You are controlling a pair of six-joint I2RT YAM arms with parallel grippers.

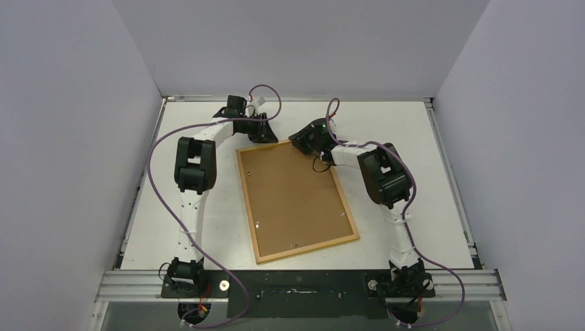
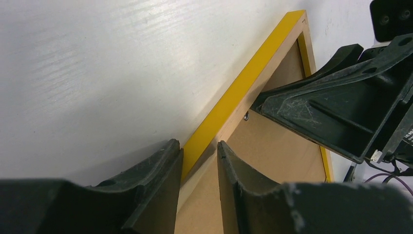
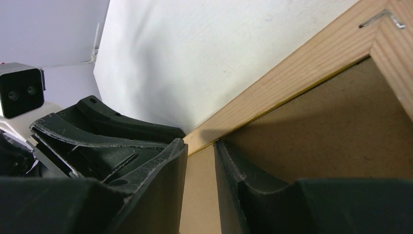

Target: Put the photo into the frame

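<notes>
We show the thin yellow-fronted wooden frame (image 2: pixel 242 84) face down on the white surface (image 1: pixel 441 207), its far rail pinched by left gripper (image 2: pixel 199 146) and right gripper (image 3: pixel 200 142) alike, its long axis extending from them toward the near edge; the photo is unseen.

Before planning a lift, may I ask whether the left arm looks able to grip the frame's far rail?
Likely yes: the left gripper has the frame's far rail between its fingers, seemingly pinched; the right gripper straddles the same rail beside, not blocking it.
</notes>
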